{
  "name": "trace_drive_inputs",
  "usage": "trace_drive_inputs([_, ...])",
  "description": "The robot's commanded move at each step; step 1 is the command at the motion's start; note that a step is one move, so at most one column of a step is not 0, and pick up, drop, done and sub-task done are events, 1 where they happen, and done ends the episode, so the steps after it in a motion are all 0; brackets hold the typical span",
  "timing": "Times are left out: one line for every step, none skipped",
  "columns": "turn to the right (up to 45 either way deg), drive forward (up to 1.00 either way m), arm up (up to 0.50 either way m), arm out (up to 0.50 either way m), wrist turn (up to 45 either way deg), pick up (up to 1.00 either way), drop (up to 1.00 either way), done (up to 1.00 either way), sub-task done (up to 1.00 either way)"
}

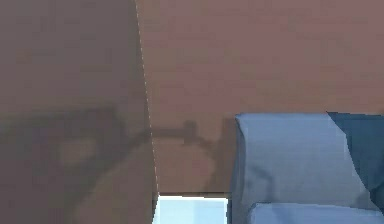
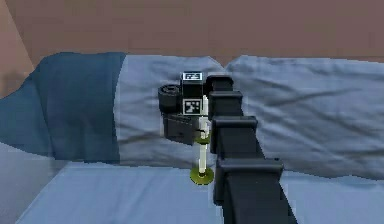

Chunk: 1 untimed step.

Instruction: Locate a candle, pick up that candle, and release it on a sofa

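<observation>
A pale blue sofa with a darker blue cushion spreads across the arm side view. The sofa's arm and back sit at the forward view's lower right. The dark arm rises from the arm side view's bottom edge over the seat, and the gripper stands in front of the backrest. A thin white candle with a yellow-green base stands upright just below the gripper, its base low over the light seat. I cannot tell whether the gripper holds it or whether it rests on the seat.
Brown walls meet in a corner straight ahead in the forward view. A light blue strip lies at the bottom between that corner and the sofa. More brown wall runs behind the backrest.
</observation>
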Motion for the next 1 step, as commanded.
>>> trace_drive_inputs([0.0, 0.0, -0.24, 0.0, 0.0, 0.0, 0.0, 0.0, 0.0])
